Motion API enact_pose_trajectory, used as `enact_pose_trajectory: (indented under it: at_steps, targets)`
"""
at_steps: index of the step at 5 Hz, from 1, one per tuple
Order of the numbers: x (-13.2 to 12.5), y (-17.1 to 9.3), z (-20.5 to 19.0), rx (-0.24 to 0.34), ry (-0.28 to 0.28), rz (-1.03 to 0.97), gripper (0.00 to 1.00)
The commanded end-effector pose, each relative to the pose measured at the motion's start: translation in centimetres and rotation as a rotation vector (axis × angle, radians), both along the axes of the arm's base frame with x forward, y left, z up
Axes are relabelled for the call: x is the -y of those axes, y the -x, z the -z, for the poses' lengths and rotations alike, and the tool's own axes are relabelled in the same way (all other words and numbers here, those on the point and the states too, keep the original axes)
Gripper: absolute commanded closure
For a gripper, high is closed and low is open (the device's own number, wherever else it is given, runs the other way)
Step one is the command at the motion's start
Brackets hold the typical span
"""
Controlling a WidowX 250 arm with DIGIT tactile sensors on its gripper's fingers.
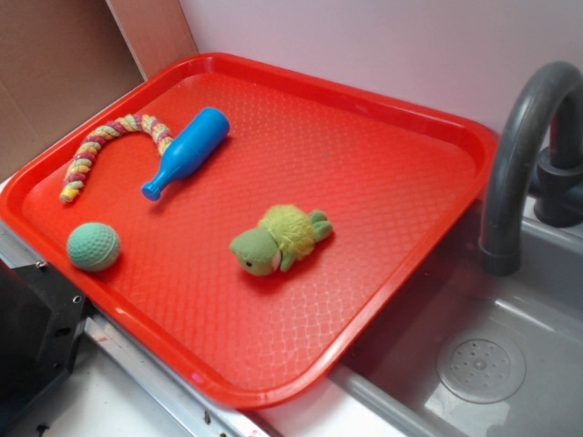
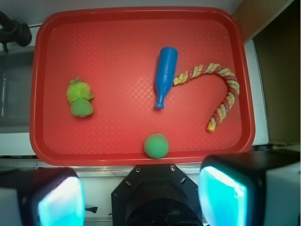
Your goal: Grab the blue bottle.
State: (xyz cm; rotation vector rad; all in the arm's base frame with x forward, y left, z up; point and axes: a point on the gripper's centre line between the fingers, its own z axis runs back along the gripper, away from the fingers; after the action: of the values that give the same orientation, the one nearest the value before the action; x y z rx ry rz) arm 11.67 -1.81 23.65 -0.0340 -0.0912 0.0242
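The blue bottle (image 1: 187, 151) lies on its side on the red tray (image 1: 364, 118), towards the far left, neck pointing to the front left. In the wrist view the bottle (image 2: 165, 75) lies near the tray's middle, neck pointing towards me. My gripper (image 2: 141, 195) is open and empty, high above the tray's near edge, its two pads (image 2: 221, 197) wide apart at the bottom of the wrist view. The gripper does not show in the exterior view.
A striped rope toy (image 1: 109, 146) curves just beside the bottle's base. A green ball (image 1: 93, 247) sits near the tray's front left rim. A green plush turtle (image 1: 278, 238) lies mid-tray. A grey sink (image 1: 483, 364) and faucet (image 1: 519, 155) stand to the right.
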Motion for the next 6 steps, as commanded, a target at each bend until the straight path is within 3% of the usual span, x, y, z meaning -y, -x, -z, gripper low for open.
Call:
enact_pose_trajectory:
  at_steps: [1, 4, 5, 6]
  targets:
    - [0.0, 0.0, 0.0, 0.000, 0.000, 0.000, 0.00]
    - [-4.1, -5.7, 3.4, -0.015, 0.018, -0.149, 0.00]
    - [-6.8, -8.8, 6.2, -0.007, -0.034, -0.193, 0.00]
    - [-8.4, -11.5, 8.5, -0.011, -0.006, -0.180, 0.00]
